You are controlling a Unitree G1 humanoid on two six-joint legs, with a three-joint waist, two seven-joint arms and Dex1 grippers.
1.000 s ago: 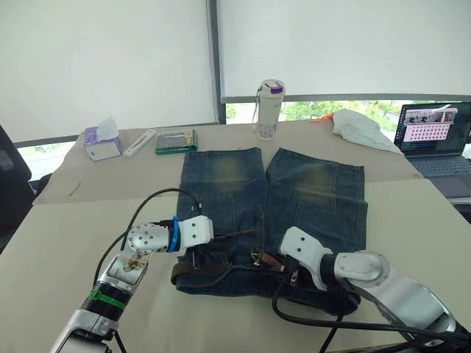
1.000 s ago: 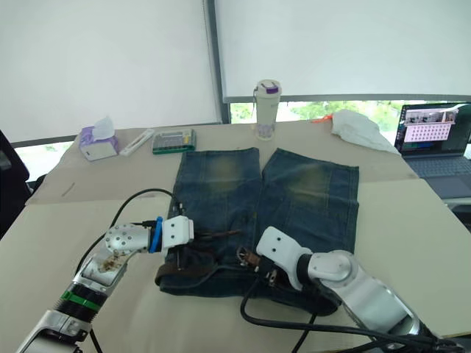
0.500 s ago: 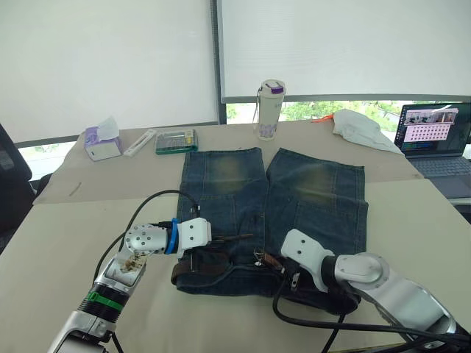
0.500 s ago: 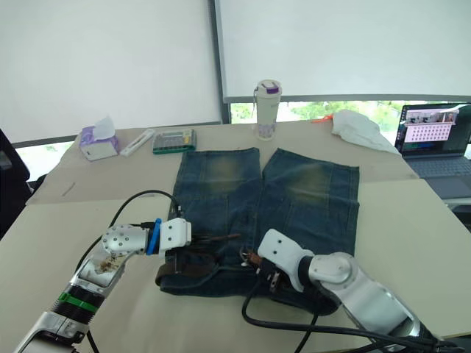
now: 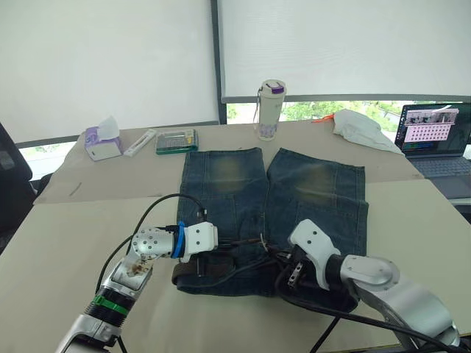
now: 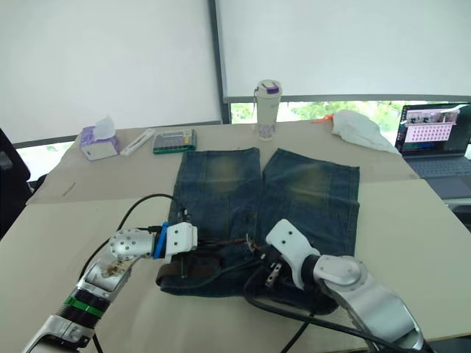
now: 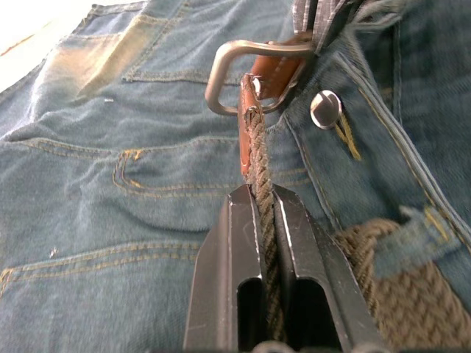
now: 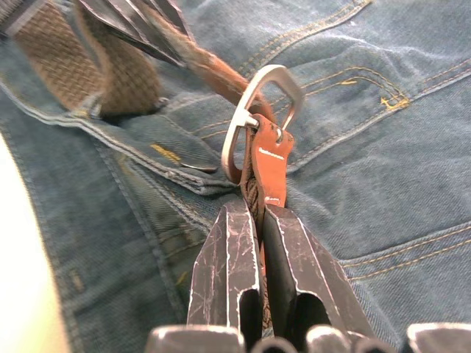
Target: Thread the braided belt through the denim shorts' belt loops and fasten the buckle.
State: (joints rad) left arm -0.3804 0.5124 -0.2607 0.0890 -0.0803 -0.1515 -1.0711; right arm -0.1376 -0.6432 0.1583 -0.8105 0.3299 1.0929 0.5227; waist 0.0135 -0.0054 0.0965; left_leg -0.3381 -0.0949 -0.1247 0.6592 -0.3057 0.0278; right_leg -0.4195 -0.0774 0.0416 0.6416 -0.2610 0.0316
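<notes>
Since a second ago both arms have moved only slightly over the waistband, so between the left pincer [image 5: 237, 240] and the right pincer [image 5: 271, 251] there still lies about the same stretch of denim as before; the shorts [image 5: 309, 187] themselves have not shifted on the surface [image 5: 412, 220]. The left pincer is clamped tight on the free end of the belt [image 7: 259, 158], its two black fingers [image 7: 221, 279] pressed flat against the braid with only the strap's thickness between them; just ahead of its tips the brown leather tip of that end sits against the silver buckle [image 7: 243, 62], and a metal button [image 7: 325, 108] lies just beside. The right pincer is likewise closed on the buckle end of the belt, gripping the brown leather tab [image 8: 269, 165] directly behind the frame, its fingers [image 8: 224, 272] touching the strap on both sides. Beside the left pincer a length of belt already runs under a belt loop [image 7: 412, 228] along the waistband.
</notes>
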